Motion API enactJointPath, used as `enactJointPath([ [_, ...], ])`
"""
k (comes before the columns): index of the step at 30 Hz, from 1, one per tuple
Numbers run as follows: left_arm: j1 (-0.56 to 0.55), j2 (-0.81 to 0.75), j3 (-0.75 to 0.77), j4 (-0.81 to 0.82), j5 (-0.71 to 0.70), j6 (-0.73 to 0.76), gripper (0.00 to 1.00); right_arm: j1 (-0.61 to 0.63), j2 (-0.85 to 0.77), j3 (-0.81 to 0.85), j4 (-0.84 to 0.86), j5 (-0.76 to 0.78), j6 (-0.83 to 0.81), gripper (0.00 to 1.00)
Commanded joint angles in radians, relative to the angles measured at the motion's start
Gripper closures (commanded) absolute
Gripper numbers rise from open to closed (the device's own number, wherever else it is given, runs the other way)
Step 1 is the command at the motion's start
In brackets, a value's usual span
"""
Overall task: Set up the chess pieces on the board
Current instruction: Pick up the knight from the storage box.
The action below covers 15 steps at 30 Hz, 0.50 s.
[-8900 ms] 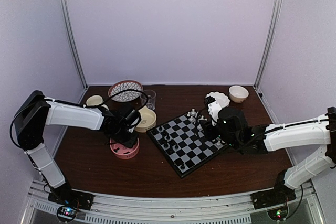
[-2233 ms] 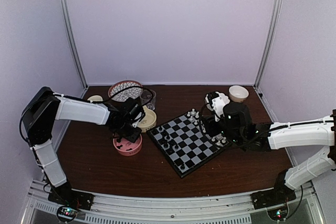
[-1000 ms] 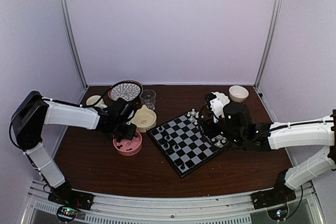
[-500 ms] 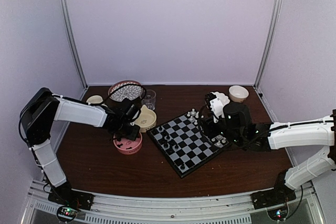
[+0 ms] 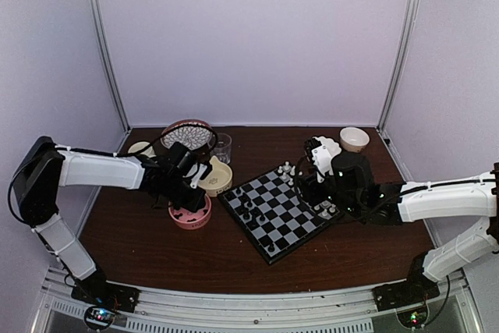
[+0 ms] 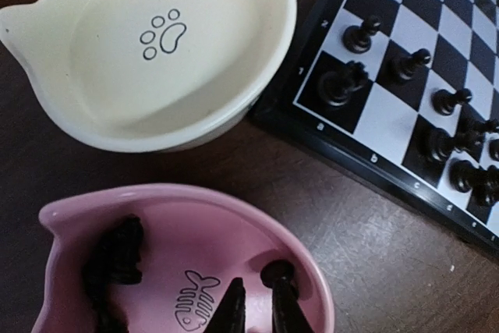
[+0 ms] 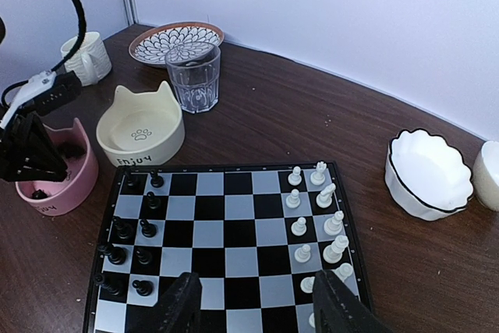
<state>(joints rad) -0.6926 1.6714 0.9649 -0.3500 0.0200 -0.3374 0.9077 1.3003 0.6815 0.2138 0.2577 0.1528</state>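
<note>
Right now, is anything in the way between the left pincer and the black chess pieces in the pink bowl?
Nothing visible. The left pincer is already down inside the pink bowl, nearly shut, with a black piece right at its tips.

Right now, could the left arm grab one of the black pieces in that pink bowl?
Probably yes. The left gripper hangs right over the pink bowl, fingers nearly shut beside a black piece, with nothing in between.
</note>
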Motion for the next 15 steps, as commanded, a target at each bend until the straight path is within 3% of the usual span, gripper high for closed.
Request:
enactJointPath([
  [1,0.005,-0.093,-0.046,0.052,-0.023,-0.015,0.85,-0.004,0.002,0.018,0.002,-0.001,-0.008,0.48],
  [9,0.005,-0.069,-0.012,-0.026,-0.249,-0.048,0.77,-0.004,0.001,0.018,0.001,-0.004,-0.007,0.48],
  [15,0.007,0.004,0.034,-0.068,-0.294,-0.046,0.72,-0.004,-0.005,0.016,0.000,-0.005,-0.005,0.48],
])
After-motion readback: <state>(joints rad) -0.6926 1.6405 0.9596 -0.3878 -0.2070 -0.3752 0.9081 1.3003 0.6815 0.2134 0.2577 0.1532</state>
